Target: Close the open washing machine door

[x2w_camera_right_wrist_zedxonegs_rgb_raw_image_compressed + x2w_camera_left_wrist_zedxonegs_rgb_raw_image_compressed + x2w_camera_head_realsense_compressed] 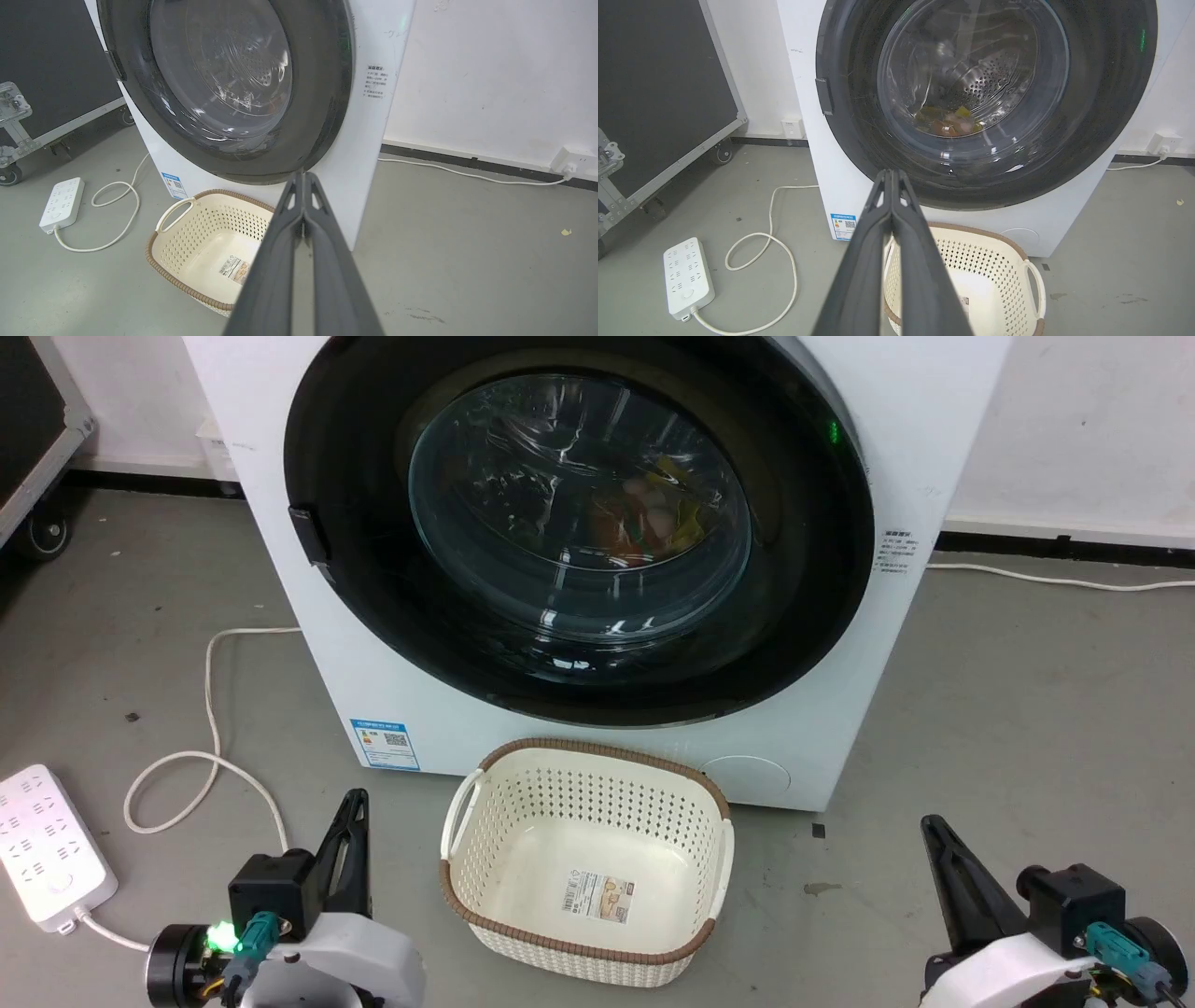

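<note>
Ahead of and above both pincers, the washing machine door lies flat against the washing machine and looks already shut. The left gripper and right gripper each have their fingers pressed together, empty and well apart from the door. Its black edge tab lies nearer the left one. The door's top is cut off, and I cannot tell whether the latch has caught.

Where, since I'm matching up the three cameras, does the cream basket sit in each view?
Head view: the basket sits bottom centre, before the washing machine.
Left wrist view: lower right of centre, partly behind the left end effector.
Right wrist view: lower left of centre, partly behind the right end effector.
Shared landmark: the blue label sticker by the basket's left end.
</note>
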Robot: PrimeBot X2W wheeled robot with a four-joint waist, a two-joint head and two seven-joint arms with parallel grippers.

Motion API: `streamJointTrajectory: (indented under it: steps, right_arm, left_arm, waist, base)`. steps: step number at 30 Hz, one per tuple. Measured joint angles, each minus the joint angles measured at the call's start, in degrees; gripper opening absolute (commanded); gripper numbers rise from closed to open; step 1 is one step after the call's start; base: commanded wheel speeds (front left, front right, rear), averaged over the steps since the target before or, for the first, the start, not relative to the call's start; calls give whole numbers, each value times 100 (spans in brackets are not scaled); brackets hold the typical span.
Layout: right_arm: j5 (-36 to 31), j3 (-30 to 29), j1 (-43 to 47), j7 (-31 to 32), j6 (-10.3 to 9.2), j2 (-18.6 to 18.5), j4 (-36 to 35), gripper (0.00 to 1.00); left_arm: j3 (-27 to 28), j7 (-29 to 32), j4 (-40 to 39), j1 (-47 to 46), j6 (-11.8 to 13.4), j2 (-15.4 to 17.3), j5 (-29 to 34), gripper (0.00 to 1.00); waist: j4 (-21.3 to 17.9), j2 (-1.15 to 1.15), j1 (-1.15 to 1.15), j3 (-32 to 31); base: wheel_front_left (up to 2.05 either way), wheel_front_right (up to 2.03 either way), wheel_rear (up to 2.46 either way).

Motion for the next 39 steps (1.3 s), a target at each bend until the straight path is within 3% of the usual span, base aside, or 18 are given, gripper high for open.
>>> streamJointTrajectory:
  steps: [39]
  right_arm:
    - [-235,98,-66,275,0,0,-212,0]
  left_arm:
    - [250,302,-196,45,-151,-261,543,0]
  waist:
    - [-1,0,0,52]
  base:
    - [0,0,0]
